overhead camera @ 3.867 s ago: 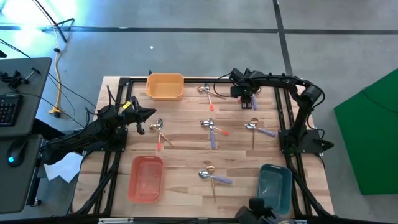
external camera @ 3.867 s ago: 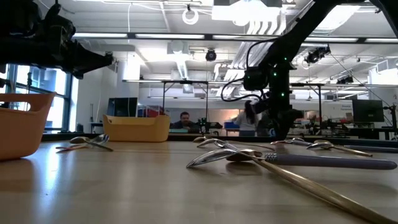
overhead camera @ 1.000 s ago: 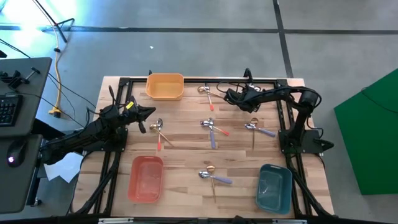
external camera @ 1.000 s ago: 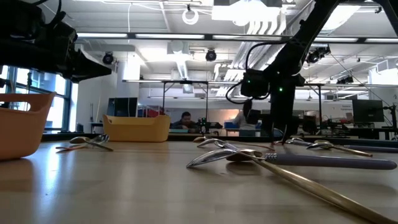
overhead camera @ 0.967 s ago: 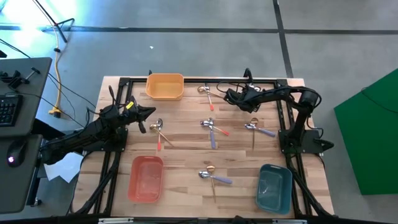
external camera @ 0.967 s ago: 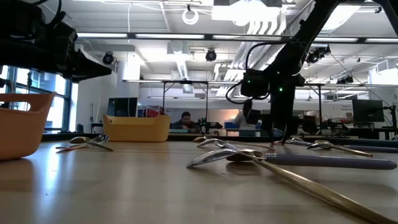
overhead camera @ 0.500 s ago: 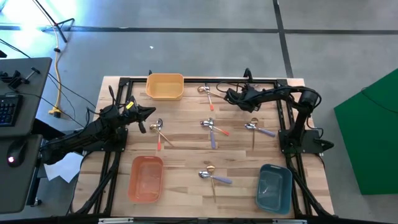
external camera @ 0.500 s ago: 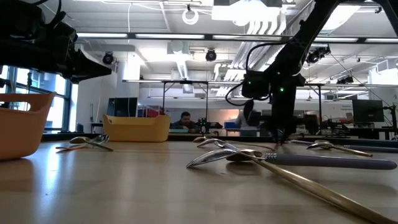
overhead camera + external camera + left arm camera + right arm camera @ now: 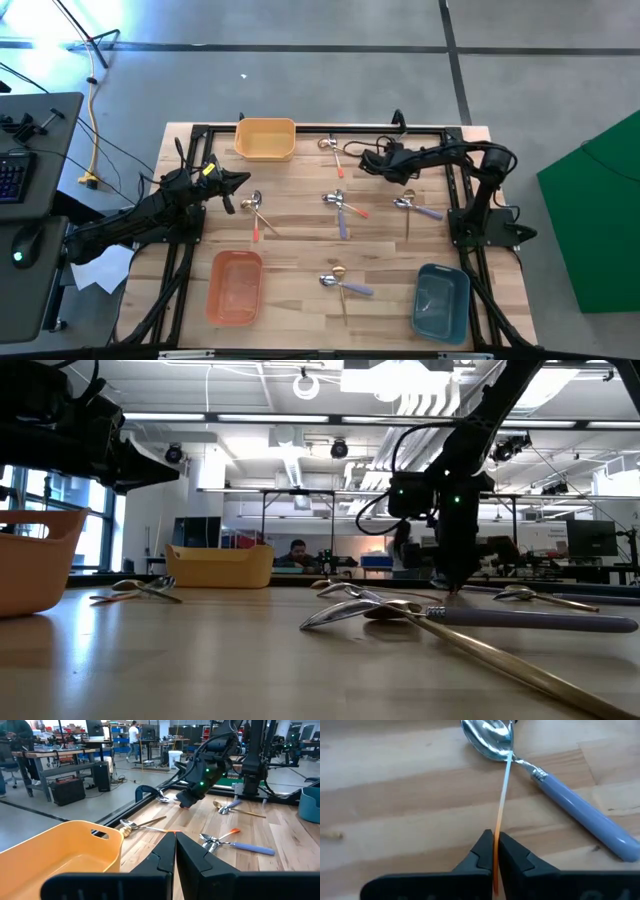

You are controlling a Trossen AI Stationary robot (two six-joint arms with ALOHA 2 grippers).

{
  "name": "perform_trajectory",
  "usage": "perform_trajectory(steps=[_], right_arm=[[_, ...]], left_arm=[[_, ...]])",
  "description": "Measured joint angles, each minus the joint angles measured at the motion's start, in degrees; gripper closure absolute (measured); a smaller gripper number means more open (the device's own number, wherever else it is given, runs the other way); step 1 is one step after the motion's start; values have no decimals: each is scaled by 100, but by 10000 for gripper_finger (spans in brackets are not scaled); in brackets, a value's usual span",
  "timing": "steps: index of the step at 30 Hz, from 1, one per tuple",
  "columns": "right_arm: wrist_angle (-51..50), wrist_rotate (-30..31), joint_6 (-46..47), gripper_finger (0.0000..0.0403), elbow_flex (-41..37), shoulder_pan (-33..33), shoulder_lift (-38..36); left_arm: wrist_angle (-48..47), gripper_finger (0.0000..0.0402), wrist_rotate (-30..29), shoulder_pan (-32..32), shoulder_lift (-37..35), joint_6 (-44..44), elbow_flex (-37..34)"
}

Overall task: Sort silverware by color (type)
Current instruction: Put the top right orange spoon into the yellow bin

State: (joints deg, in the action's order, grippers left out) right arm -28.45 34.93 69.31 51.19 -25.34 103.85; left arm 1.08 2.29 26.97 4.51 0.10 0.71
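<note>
A pale wood-grain table [image 9: 300, 210] is bordered by a black frame. Three bins are seen: yellow-orange [image 9: 265, 139], salmon red [image 9: 235, 287] and dark teal [image 9: 441, 302]. Both arms are finished in black. The silverware is shown in three colourings: all gold [image 9: 407, 212], silver with an orange-red handle [image 9: 349, 205], and silver with a pale blue-purple handle [image 9: 580, 817]. An orange-handled spoon [image 9: 500, 800] with a polished silver bowl is seen between the black fingers of the right gripper [image 9: 493, 851].
</note>
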Motion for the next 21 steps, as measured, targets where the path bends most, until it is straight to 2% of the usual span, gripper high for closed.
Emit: perform_trajectory(steps=[3, 13, 21], right_arm=[[-596, -83, -196, 402, 198, 79, -77], [-2196, 248, -1175, 402, 1415, 491, -420], [-3323, -182, -1839, 403, 2615, 1409, -487]], left_arm=[[0, 396, -1, -1, 0, -2, 0], [0, 396, 3, 1, 0, -94, 0], [0, 396, 3, -1, 0, -156, 0]])
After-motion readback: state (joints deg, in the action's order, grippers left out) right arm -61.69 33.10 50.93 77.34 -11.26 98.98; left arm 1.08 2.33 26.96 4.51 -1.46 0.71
